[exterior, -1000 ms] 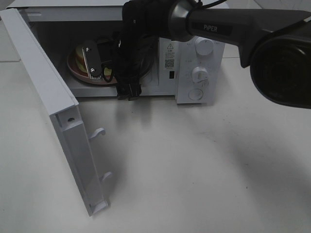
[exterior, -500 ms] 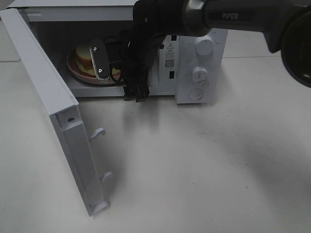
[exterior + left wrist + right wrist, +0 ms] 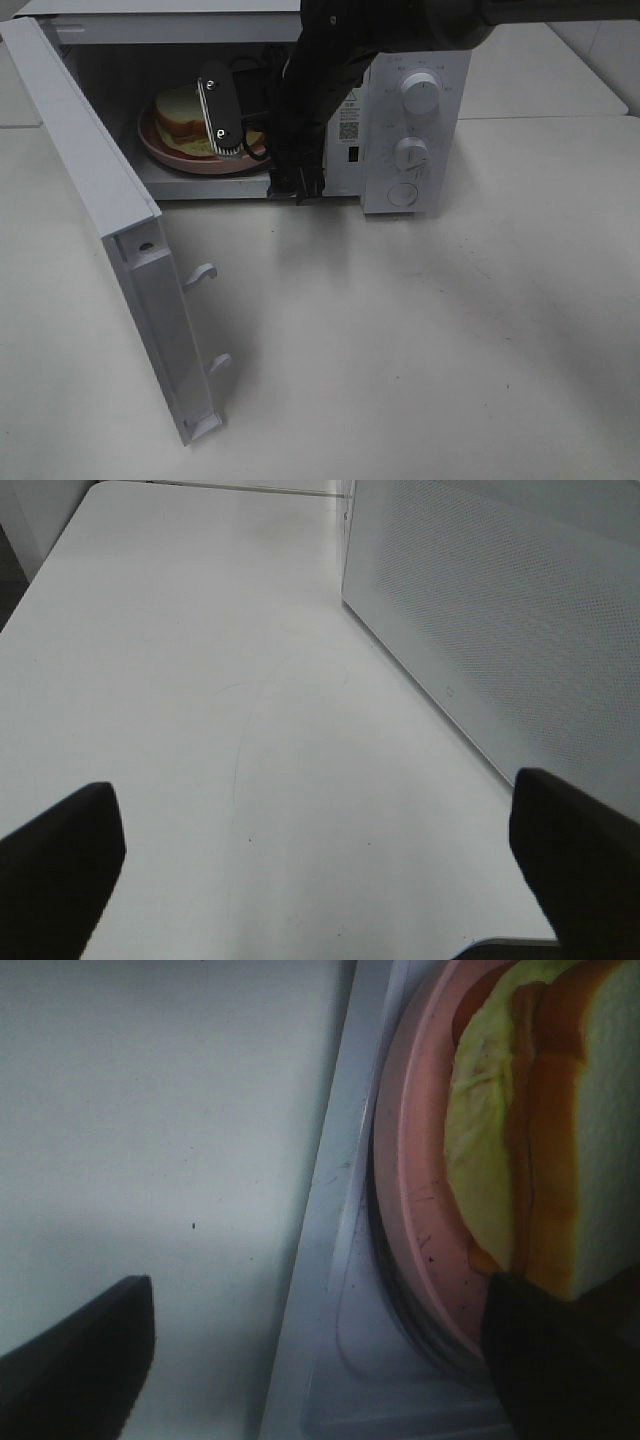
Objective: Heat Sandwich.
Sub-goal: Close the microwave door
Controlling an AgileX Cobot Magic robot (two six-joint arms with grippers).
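The sandwich (image 3: 183, 108), white bread with tan crust and pale green-yellow filling, lies on a round pink plate (image 3: 158, 150) inside the open microwave (image 3: 345, 165). My right gripper (image 3: 263, 170) hangs open at the front of the cavity opening, just right of the plate, holding nothing. The right wrist view has the sandwich (image 3: 545, 1130) and plate (image 3: 415, 1200) close by one finger, with the right gripper (image 3: 320, 1360) spread wide. In its own wrist view my left gripper (image 3: 320, 870) is open over bare table beside the microwave door (image 3: 520, 630); the high view does not show it.
The microwave door (image 3: 100, 200) swings out toward the front left, its latch hooks (image 3: 203, 272) pointing right. Control knobs (image 3: 419, 95) sit on the panel at the right. White table (image 3: 420, 340) spreads in front.
The right arm has drawn back and to the right, out of the cavity, so more of the sandwich shows. Sandwich and plate stay put; the jaws stay open.
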